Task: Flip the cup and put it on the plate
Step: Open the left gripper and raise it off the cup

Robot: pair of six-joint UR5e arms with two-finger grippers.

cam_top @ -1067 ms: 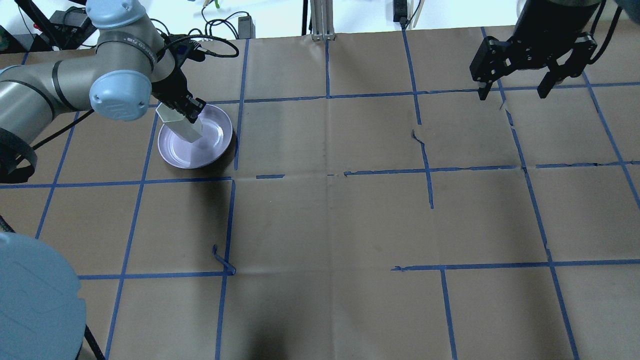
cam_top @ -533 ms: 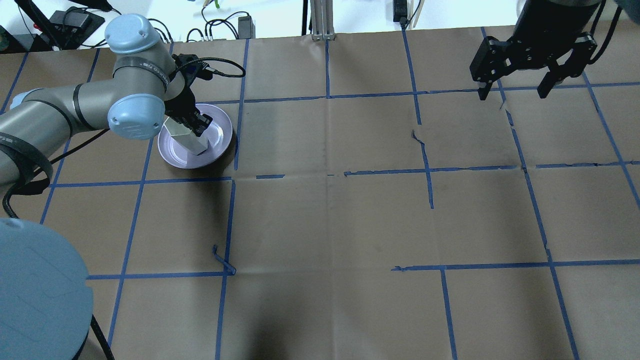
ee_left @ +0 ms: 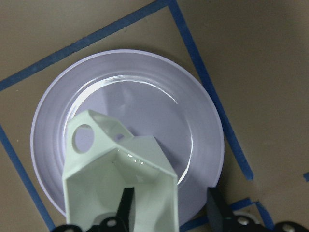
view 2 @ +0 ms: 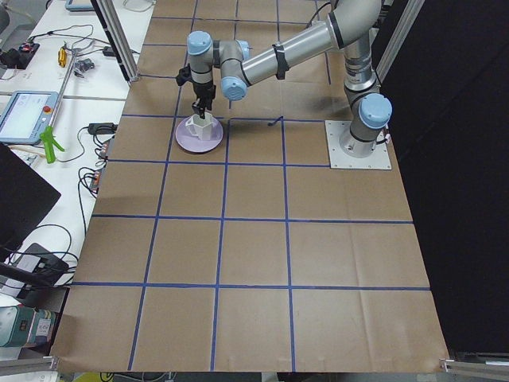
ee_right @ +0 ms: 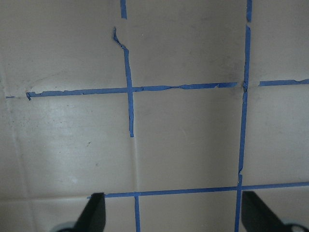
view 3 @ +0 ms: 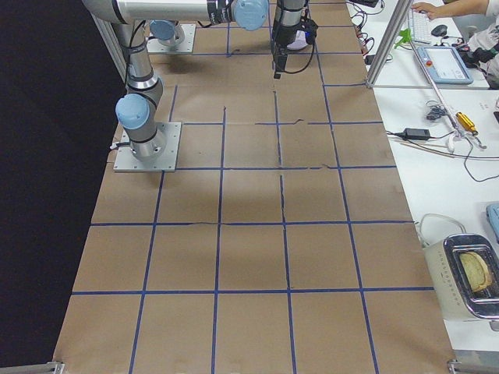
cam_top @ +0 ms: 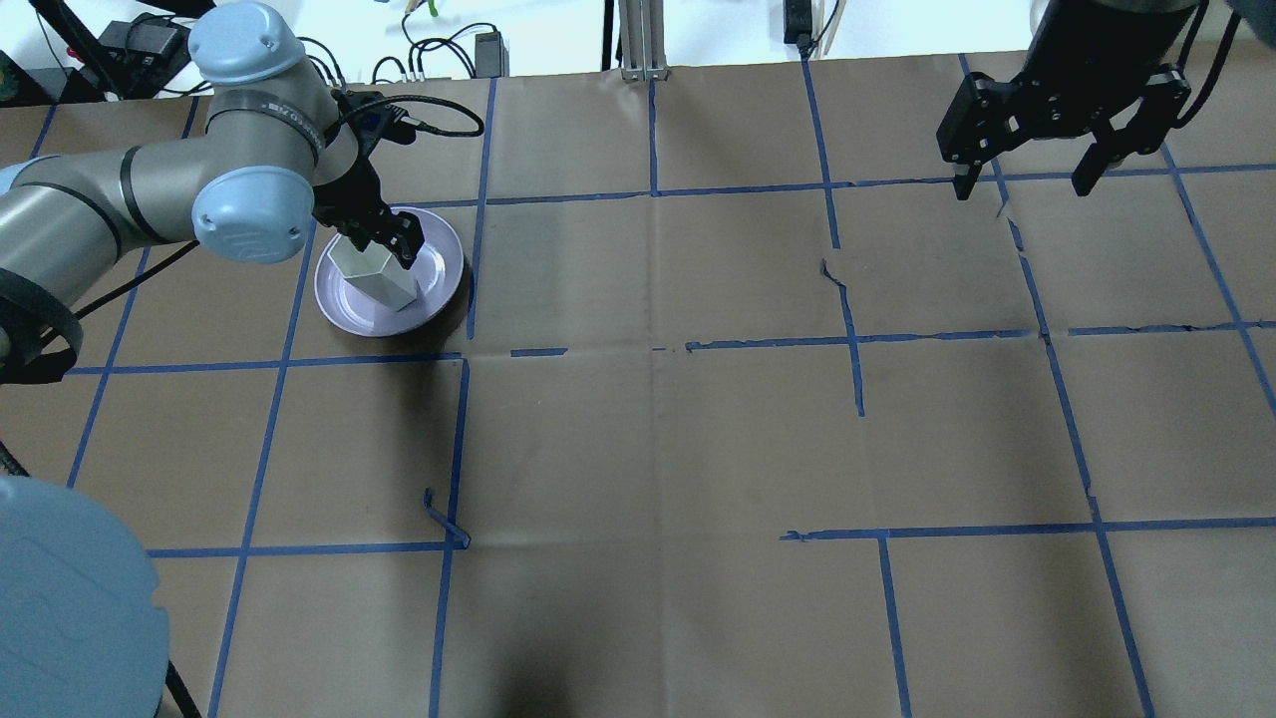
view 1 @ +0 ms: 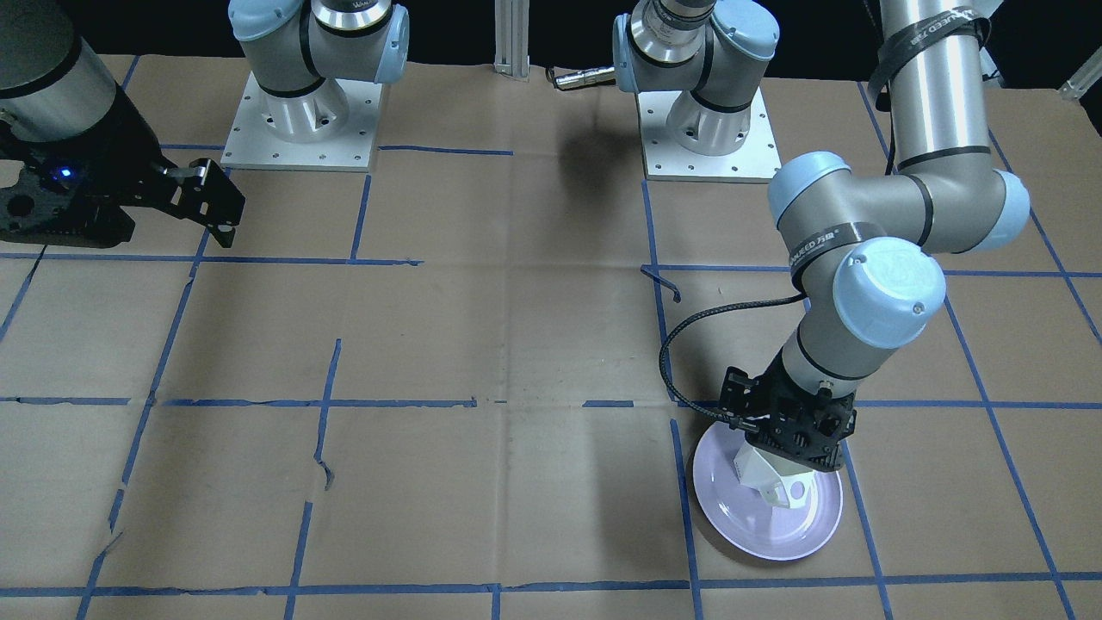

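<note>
Cup sits rim-up over plate, its wall being released by left tool.

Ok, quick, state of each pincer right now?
Left pincer: opening, letting go of the cup, over the plate.
Right pincer: open, holding nothing.

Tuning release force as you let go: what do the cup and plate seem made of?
The cup: likely glazed ceramic, white, with crisp rigid facets and small glints inside. The plate: glazed ceramic or possibly melamine, pale lavender, glossy, with bright reflection arcs across its well. Looks alone cannot settle it.
</note>
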